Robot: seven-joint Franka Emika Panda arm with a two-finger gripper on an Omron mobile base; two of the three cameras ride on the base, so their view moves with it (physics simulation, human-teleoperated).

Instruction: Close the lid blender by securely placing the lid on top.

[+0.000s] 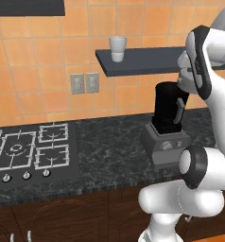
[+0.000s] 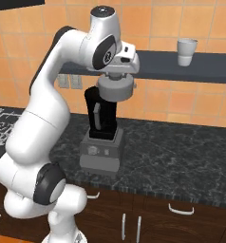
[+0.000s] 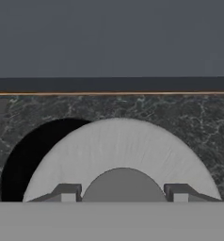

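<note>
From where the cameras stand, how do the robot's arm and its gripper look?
The arm is glossy white with rounded, bulbous links and black bands and caps at the joints. The gripper has two small dark grey fingers with lighter square pads. I see no cables, and one small white logo on a black cap.

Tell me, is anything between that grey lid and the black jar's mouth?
Nothing. In the right base view the lid, held in the gripper, hangs above the blender, apparently not yet seated. The hand view shows it off-centre.
</note>
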